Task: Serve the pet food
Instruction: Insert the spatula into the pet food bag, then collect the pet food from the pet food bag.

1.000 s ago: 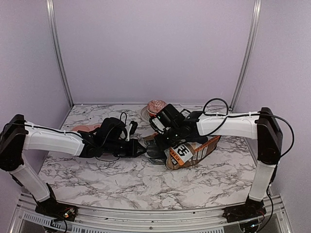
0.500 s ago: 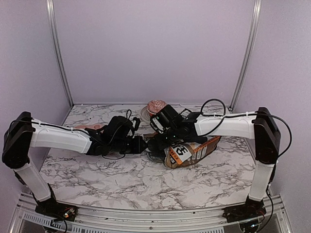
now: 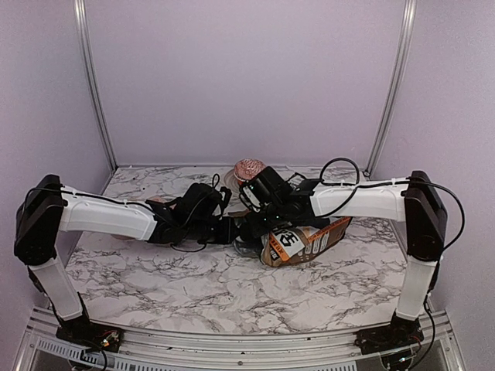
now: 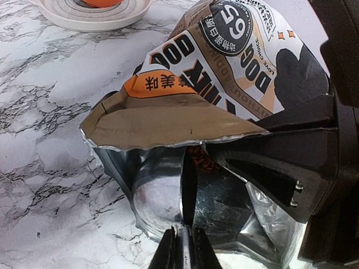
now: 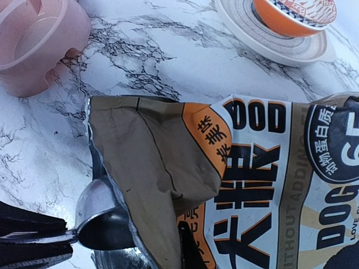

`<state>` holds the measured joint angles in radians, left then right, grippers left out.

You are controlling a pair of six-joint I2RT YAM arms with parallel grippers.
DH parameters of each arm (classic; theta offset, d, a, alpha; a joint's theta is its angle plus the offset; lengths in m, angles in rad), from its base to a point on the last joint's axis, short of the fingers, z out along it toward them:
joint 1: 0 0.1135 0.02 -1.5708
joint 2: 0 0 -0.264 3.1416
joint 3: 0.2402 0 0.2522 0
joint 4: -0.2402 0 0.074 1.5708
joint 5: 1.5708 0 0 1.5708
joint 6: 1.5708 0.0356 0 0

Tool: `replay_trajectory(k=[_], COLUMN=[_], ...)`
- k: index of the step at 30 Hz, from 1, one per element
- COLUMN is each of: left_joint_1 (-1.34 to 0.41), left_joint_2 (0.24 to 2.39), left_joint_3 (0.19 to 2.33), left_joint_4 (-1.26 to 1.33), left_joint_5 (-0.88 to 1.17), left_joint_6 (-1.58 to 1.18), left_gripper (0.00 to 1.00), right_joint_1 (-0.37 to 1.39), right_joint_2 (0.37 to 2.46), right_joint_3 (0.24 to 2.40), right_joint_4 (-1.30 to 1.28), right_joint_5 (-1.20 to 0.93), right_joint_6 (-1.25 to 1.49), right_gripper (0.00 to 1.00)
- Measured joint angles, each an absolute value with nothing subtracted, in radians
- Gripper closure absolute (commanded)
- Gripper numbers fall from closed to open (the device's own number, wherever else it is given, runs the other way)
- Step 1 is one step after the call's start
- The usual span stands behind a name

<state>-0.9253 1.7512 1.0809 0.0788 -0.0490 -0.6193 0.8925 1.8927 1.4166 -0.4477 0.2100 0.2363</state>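
Toward the middle of the marble-patterned desk [image 3: 193,286], a white-and-brown printed paper bag [image 4: 224,61] with a foil lining is lying on its side, its mouth facing the desk's left edge. Its upper lip is being pinched by the fully closed right gripper [image 4: 241,147] and held agape. A shiny metal spoon [image 5: 95,207] is being clamped by its handle in the nearly closed left gripper [image 4: 182,241], with its bowl at the foil rim. The pet food [image 4: 203,161], reddish-brown kibble, is only being glimpsed just inside the mouth. A pink plastic bowl [image 5: 39,45] is standing apart toward the left edge, and an orange bowl on a white plate [image 3: 249,168] near the back edge. Bare marble is showing between the bag and the front edge.
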Motion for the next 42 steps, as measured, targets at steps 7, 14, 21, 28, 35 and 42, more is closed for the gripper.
replay_trajectory(k=[7,14,21,28,35,42], left_joint_1=[-0.935,-0.936,-0.936,-0.935,-0.922,-0.896], left_joint_2=[1.761,1.831,1.923,1.931,1.901,1.929], left_joint_3=[1.103,1.185,1.295,1.298,1.229,1.240], left_joint_4=[0.015,-0.015,-0.017,-0.008,0.049,0.089], left_joint_5=[-0.046,-0.021,0.003,0.021,0.076,0.150], left_joint_6=[-0.630,-0.655,-0.667,-0.668,-0.705,-0.739], left_gripper=[1.00,1.00,1.00,1.00,1.00,1.00], right_joint_1=[0.892,0.892,0.889,0.887,0.887,0.887], right_joint_2=[1.888,1.862,1.834,1.821,1.815,1.815], right_joint_3=[1.411,1.377,1.352,1.336,1.330,1.330], right_joint_4=[-0.443,-0.414,-0.404,-0.397,-0.394,-0.393], right_joint_5=[0.215,0.226,0.244,0.250,0.253,0.253], right_joint_6=[0.233,0.233,0.234,0.235,0.235,0.235], right_gripper=[1.00,1.00,1.00,1.00,1.00,1.00])
